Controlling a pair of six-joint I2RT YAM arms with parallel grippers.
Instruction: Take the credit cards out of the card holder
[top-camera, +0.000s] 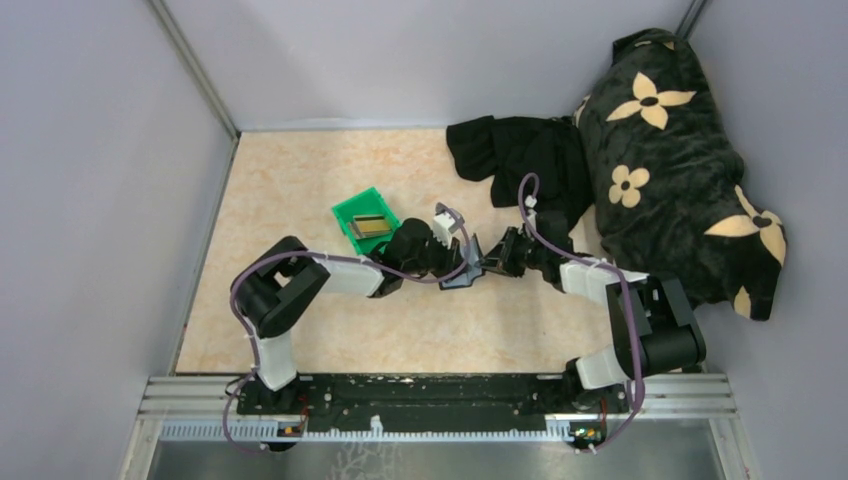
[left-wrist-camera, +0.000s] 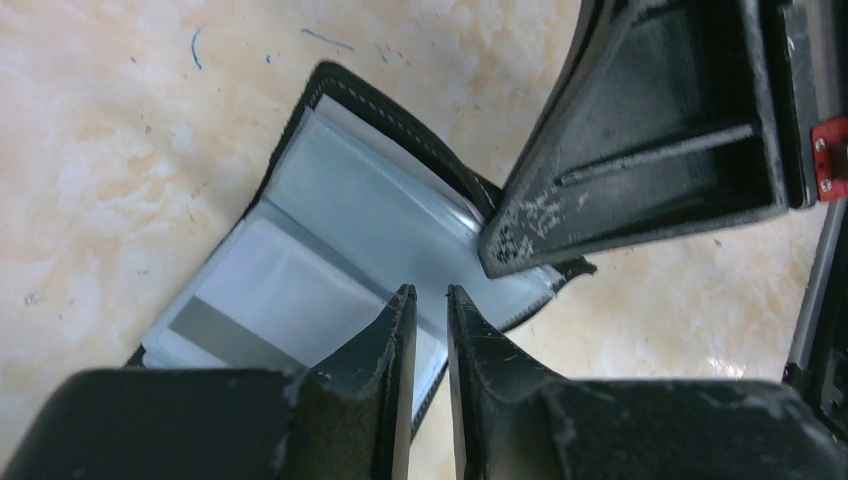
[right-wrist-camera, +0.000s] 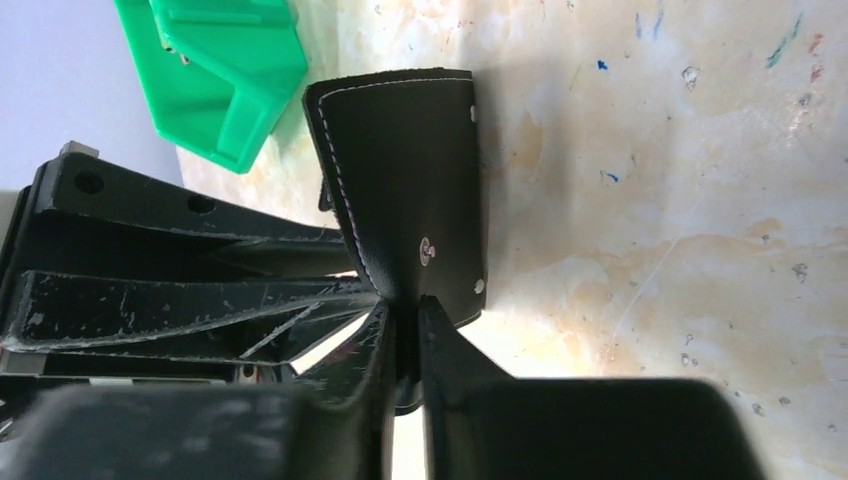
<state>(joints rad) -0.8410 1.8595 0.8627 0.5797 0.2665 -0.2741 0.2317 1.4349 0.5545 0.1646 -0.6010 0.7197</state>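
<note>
top view, holder (top-camera: 455, 281): small, grey-blue inside facing up, at mid-counter between the two tool tips.
top view, left tool (top-camera: 462, 262): reaching over the holder from the left; fingers hidden under the wrist here.
top view, right tool (top-camera: 490, 263): meeting the holder from the right.
top view, gold card (top-camera: 370, 224): lying in the green bin (top-camera: 345, 212), just behind the left wrist, apart from the holder.
top view, edges: black cloth (top-camera: 515, 150) and flowered cushion (top-camera: 680, 150) heaped at back right; grey walls (top-camera: 100, 150) along left and back.
top view, room: bare beige counter (top-camera: 300, 170) left of the bin, also between the holder and the near edge.

left wrist view, holder (left-wrist-camera: 380, 190): spread open, black stitched rim, glossy clear sleeves over grey-blue leaves.
left wrist view, pale card (left-wrist-camera: 260, 300): inside the lower-left sleeve, grey stripe toward its outer end.
left wrist view, left tool: fingers nearly together with a slim gap, tips over the sleeve's near edge; cannot tell whether anything is pinched.
left wrist view, right tool: one broad scuffed finger set on the holder's right corner.
left wrist view, room: bare counter at upper left and lower right.

right wrist view, holder (right-wrist-camera: 410, 170): black outer face, white stitching, small metal studs.
right wrist view, right tool: clamped tight on the flap's lower edge.
right wrist view, bin: near the flap's far corner.
right wrist view, room: bare, pen-marked counter to the right.
</note>
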